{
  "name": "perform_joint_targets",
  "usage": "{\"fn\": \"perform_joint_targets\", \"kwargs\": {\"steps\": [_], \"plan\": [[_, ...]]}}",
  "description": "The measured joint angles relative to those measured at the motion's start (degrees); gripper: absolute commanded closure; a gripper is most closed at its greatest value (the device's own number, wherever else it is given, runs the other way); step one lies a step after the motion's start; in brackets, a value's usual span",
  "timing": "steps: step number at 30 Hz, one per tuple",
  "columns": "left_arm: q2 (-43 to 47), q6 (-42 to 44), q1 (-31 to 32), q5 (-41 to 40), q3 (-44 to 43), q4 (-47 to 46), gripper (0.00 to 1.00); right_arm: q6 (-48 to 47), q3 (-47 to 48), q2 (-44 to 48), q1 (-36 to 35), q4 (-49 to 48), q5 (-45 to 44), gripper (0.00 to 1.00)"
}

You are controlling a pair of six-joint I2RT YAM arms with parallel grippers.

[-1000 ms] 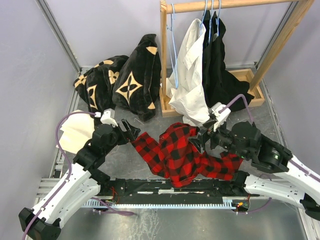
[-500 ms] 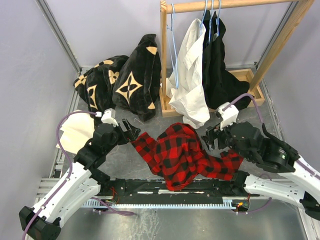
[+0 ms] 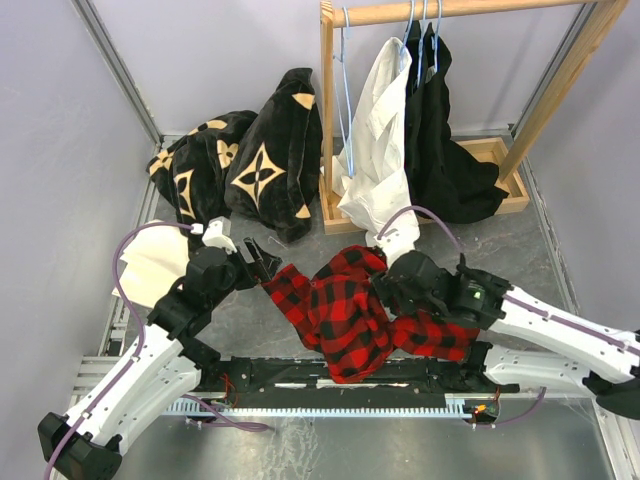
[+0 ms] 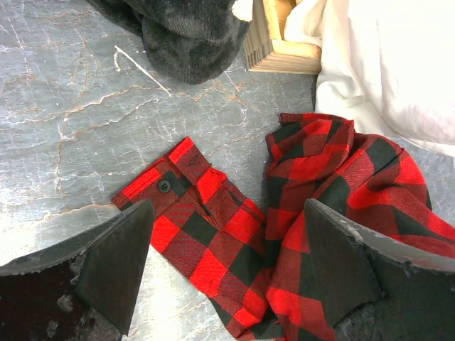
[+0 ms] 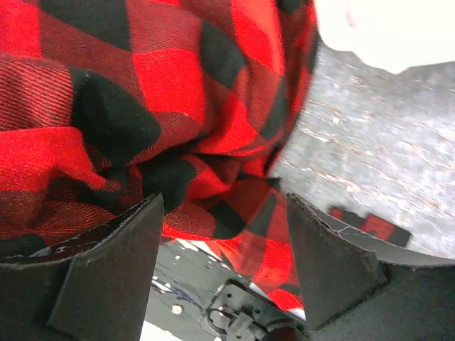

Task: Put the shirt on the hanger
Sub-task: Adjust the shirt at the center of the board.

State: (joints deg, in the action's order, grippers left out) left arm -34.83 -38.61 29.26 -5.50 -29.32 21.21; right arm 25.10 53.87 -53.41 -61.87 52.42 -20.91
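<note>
While the soft red-and-black plaid shirt (image 3: pixel 345 310) lies crumpled in a heap by the near edge of the grey marbled table (image 3: pixel 540 240), your left gripper (image 3: pixel 268 262) hovers with its jaws released above the flat, buttoned cuff (image 4: pixel 167 186). Your right gripper (image 5: pixel 224 206) straddles a thick bunched fold, its jaws apart and not clamped. Toward the far edge, the thin light-blue wire hanger (image 3: pixel 346 100) hangs from the pale wooden rail (image 3: pixel 480 8).

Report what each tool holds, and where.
Nothing held. Left tool hangs open over the plaid shirt, at its cuff; right tool straddles bunched fabric, unclamped.
</note>
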Motion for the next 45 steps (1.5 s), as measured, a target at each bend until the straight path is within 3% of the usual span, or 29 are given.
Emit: {"fn": "perform_joint_targets", "kwargs": {"steps": [8, 16, 22, 26, 33, 38, 45], "plan": [[0.1, 0.0, 0.0, 0.0, 0.0, 0.0, 0.09, 1.2, -2.1, -9.3, -4.5, -18.5, 8.3, 0.23], [1.0, 0.0, 0.0, -0.3, -1.4, 2.6, 0.09, 0.3, 2.3, -28.3, -7.9, -39.6, 17.7, 0.19], [2.5, 0.1, 0.0, -1.1, -2.9, 4.0, 0.09, -2.8, 2.1, -24.8, -8.3, -47.1, 19.7, 0.14], [2.2, 0.2, 0.0, -1.5, -3.3, 4.5, 0.09, -5.5, 1.7, -15.4, -8.3, -45.5, 14.3, 0.11], [0.7, 0.3, 0.0, -1.4, -3.7, 4.7, 0.09, -6.9, 1.6, -9.0, -7.9, -30.6, 2.0, 0.04], [-1.1, 0.3, 0.0, 0.3, -3.7, 4.1, 0.1, -5.8, -0.7, -7.5, -7.2, -24.0, 1.2, 0.03], [-2.6, 0.3, 0.0, 3.1, -3.7, 3.3, 0.1, -2.5, -4.7, -10.8, -2.1, -23.7, 3.4, 0.03]]}}
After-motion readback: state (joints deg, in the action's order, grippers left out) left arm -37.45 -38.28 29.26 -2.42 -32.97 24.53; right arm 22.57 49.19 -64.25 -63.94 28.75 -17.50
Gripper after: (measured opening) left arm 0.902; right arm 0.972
